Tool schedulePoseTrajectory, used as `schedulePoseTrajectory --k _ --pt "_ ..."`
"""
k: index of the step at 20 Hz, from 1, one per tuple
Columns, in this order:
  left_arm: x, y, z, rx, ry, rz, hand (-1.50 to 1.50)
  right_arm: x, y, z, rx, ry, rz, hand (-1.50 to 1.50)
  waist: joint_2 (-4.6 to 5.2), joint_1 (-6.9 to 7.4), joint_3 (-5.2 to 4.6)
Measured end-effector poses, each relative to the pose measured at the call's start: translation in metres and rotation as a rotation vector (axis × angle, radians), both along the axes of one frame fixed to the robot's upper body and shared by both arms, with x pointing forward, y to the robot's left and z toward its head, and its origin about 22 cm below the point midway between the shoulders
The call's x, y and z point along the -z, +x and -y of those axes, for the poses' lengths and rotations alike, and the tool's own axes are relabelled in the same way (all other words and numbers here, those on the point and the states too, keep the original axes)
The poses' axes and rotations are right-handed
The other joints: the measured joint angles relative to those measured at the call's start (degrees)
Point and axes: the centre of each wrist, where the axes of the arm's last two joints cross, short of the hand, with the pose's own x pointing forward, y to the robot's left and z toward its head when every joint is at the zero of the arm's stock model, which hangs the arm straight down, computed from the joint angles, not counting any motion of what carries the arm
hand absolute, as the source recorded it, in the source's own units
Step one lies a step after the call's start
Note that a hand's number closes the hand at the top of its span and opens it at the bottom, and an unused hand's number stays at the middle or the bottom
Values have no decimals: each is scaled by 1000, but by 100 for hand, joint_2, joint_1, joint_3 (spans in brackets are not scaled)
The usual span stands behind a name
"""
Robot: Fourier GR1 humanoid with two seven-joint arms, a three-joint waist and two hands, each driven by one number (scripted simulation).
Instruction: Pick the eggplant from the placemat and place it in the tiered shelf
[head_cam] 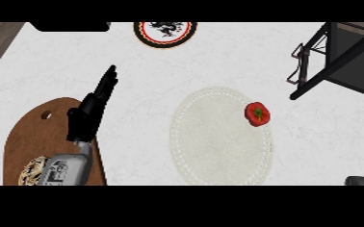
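Left hand [92,107] seen open, resting; right hand unseen. 1 red item [257,114], the eggplant, on placemat [213,139]. Pickup pending; reach required.

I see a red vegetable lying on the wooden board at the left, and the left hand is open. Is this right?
Not quite. The head view shows the red vegetable on the pale placemat, near its right edge, not on the wooden board. The left hand is open.
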Motion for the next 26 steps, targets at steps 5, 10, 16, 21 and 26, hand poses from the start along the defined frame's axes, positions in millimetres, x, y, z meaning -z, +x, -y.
schedulePoseTrajectory --k 5,10,16,21,26 --pt "-5 1 2 5 3 -5 0 -3 12 21 34 -47 -21 150 4 6 1" --pt "-4 -1 3 9 -4 -3 0 15 30 42 61 -113 -38 150 11 16 2" --pt "0 4 6 9 2 -1 0 33 59 65 52 -160 -25 150 21 30 3" --pt "3 0 8 11 -4 2 0 41 65 87 -11 -43 139 150 24 46 7" --pt "2 3 7 11 -2 -4 0 55 72 115 -50 3 213 150 20 29 5"
